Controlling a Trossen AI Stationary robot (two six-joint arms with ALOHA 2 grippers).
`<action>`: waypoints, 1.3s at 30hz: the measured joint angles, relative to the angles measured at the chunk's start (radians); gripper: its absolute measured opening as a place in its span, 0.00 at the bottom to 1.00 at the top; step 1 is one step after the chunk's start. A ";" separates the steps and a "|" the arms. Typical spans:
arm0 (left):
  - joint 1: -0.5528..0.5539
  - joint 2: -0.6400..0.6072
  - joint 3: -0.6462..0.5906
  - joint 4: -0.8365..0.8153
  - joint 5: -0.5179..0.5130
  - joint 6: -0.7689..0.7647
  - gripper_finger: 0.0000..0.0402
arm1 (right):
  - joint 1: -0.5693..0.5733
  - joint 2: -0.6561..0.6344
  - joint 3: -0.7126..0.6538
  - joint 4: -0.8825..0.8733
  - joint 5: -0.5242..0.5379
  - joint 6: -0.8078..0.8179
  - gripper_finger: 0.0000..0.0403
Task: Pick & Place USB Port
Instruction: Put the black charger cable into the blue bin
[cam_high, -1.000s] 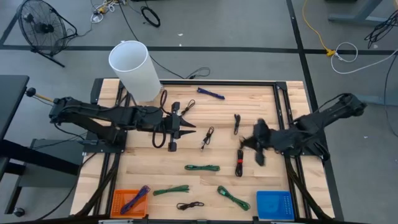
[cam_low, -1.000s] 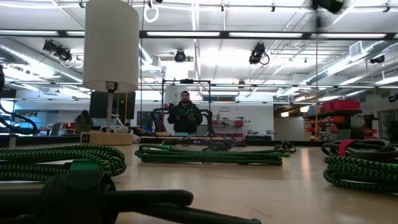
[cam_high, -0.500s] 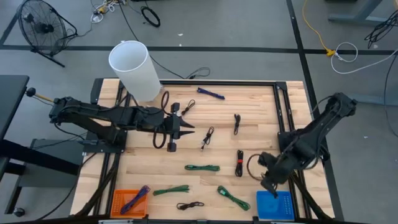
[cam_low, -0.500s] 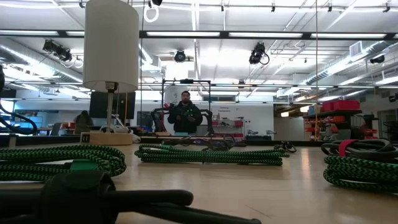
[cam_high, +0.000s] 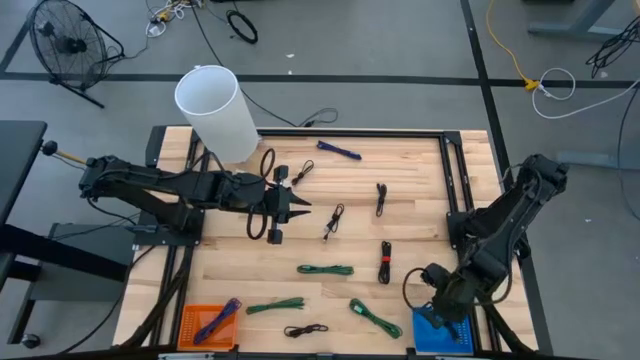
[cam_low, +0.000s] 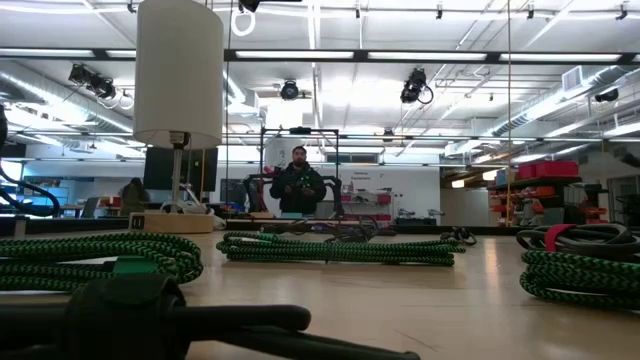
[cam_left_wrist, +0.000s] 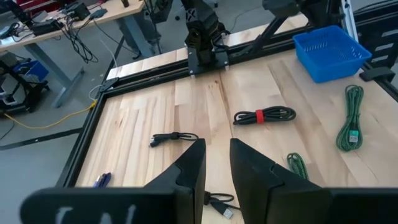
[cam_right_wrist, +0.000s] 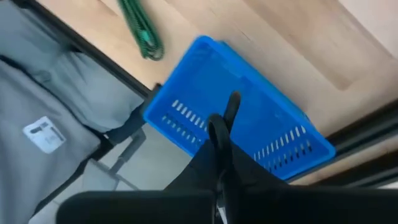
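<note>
My right gripper (cam_high: 447, 308) hangs over the blue basket (cam_high: 432, 335) at the table's near right corner, shut on a black USB cable (cam_high: 412, 287). A loop of the arm's own wiring sticks out beside the gripper on its left. In the right wrist view a cable end (cam_right_wrist: 231, 107) stands out past the fingers, above the basket (cam_right_wrist: 267, 134). My left gripper (cam_high: 298, 205) stays raised over the table's left middle, its fingers (cam_left_wrist: 193, 165) a little apart with nothing between them. Under it another black cable (cam_high: 258, 205) lies on the wood, with its plug (cam_left_wrist: 221, 208) showing. My right gripper pinches the black cable between its two shut fingers (cam_right_wrist: 214, 140), which slant steeply down from above. A short end (cam_right_wrist: 232, 102) pokes out beyond the fingertips. The rest is a small bundle at the fingertips, clear of the table and above the basket.
A tall white cylinder (cam_high: 215, 110) stands at the far left. An orange basket (cam_high: 208, 325) with a blue cable sits at the near left corner. Green cables (cam_high: 325, 269) (cam_high: 375, 318) (cam_high: 275, 305) and black cables (cam_high: 385, 262) (cam_high: 380, 198) (cam_high: 333, 220) are scattered over the middle.
My right gripper has swung from the table's right middle toward the near right corner and gone down. It rolled at the wrist and stayed shut on the black cable, which now hangs over the blue basket.
</note>
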 joint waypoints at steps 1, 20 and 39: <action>0.000 0.000 0.000 0.000 0.000 0.001 0.19 | 0.011 0.008 0.000 -0.001 0.000 0.013 0.00; 0.000 0.000 0.000 -0.006 0.000 0.002 0.19 | 0.093 0.099 0.000 -0.040 0.076 0.130 0.09; 0.000 0.000 0.000 -0.015 0.000 0.002 0.19 | 0.115 0.099 0.000 -0.136 0.138 0.123 0.23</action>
